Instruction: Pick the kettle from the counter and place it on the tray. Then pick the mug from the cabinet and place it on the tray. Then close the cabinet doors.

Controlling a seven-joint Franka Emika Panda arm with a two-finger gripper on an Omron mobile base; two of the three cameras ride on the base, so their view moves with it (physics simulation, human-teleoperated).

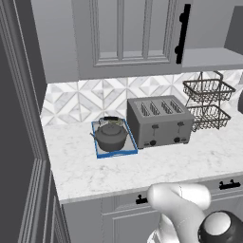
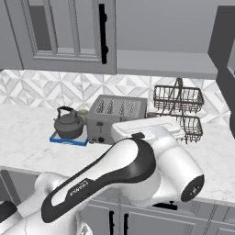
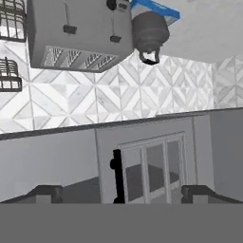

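Left base view: the kettle sits on the blue-rimmed tray on the marble counter, just left of the four-slot toaster, with a wire basket rack at far right. Above, a grey cabinet door with a black bar handle. Hand view: the gripper, jaws spread wide and holding nothing, faces the cabinet.

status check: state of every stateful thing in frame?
kettle: upright on the tray, lid on
tray: flat on the counter, left of the toaster
cabinet doors: left door shut
wire basket rack: upright, no contents visible
gripper: open, holding nothing
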